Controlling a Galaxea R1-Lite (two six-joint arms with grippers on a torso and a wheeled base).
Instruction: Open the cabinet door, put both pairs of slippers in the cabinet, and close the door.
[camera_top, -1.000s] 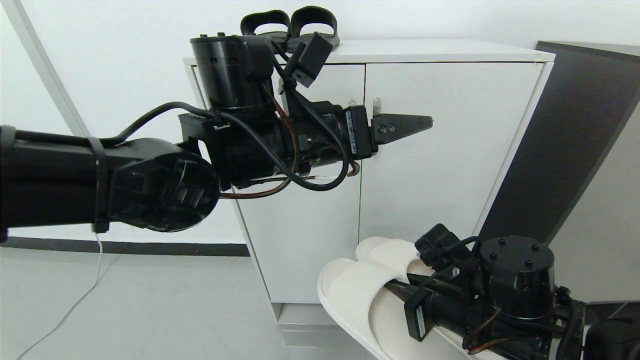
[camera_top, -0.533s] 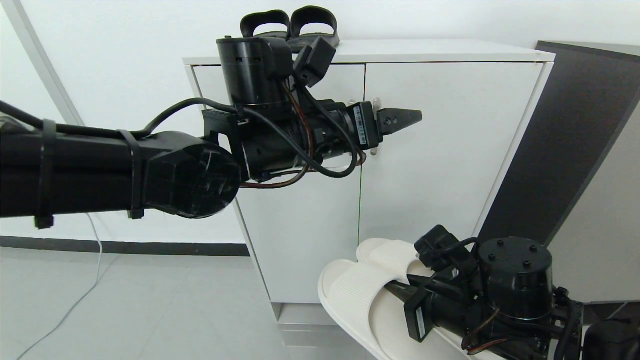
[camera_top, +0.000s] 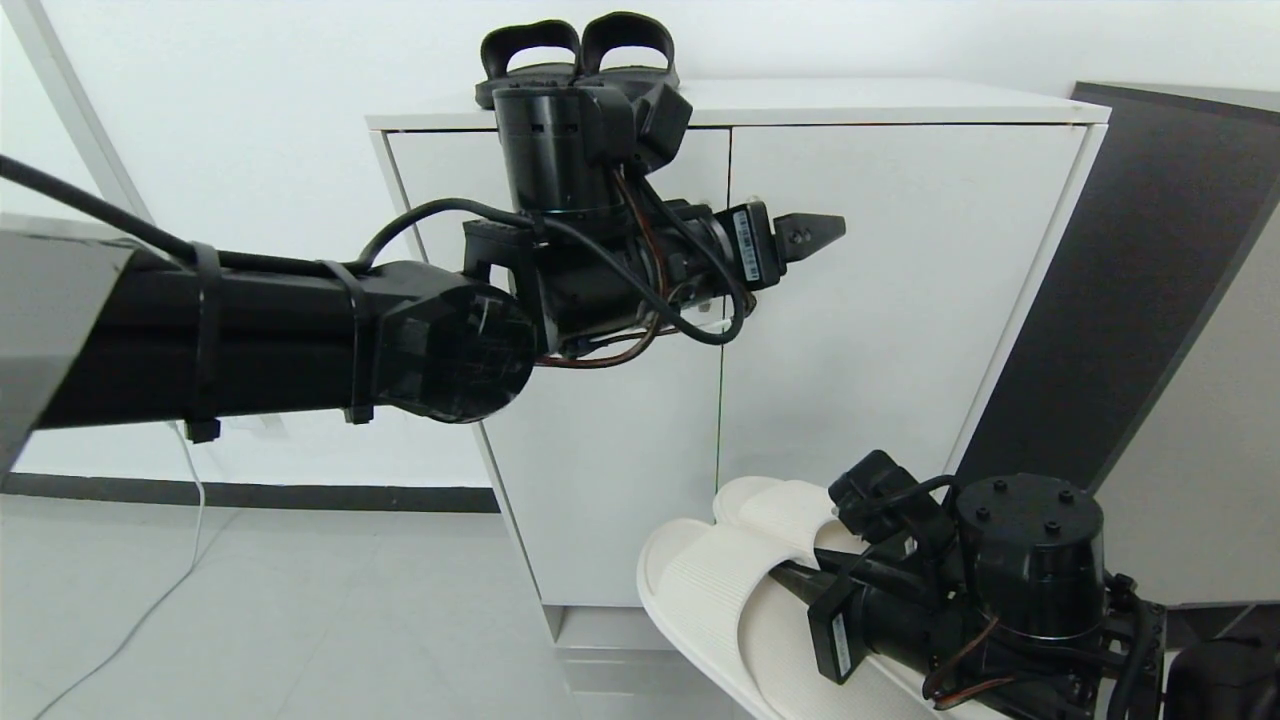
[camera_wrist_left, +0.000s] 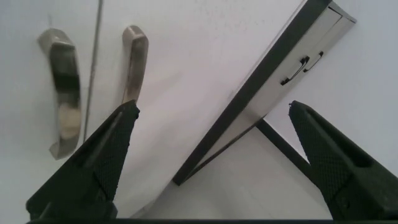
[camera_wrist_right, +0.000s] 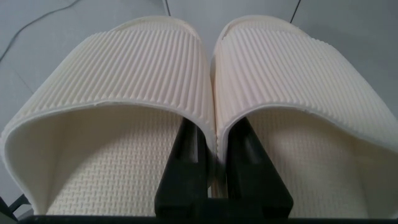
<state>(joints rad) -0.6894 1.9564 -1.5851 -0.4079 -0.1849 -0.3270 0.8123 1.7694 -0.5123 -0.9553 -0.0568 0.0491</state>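
The white cabinet (camera_top: 880, 300) stands with both doors shut. Its two metal handles (camera_wrist_left: 134, 62) sit side by side along the door seam. My left gripper (camera_top: 825, 230) is open at handle height in front of the doors; one of its fingers (camera_wrist_left: 93, 168) lies just below the nearer handle. A pair of black slippers (camera_top: 580, 50) rests on the cabinet top. Low in front of the right door, my right gripper (camera_top: 790, 575) is shut on the white slippers (camera_wrist_right: 143, 81), pinching the inner walls of both together, toes pointing at the cabinet.
A dark grey panel (camera_top: 1130, 300) leans beside the cabinet on the right. A thin cable (camera_top: 150, 600) trails over the light floor at the left. A white step (camera_top: 620, 650) runs under the cabinet base.
My left arm has pushed forward and to the right, bringing its open gripper closer to the door handles. The right arm and the white slippers have stayed put.
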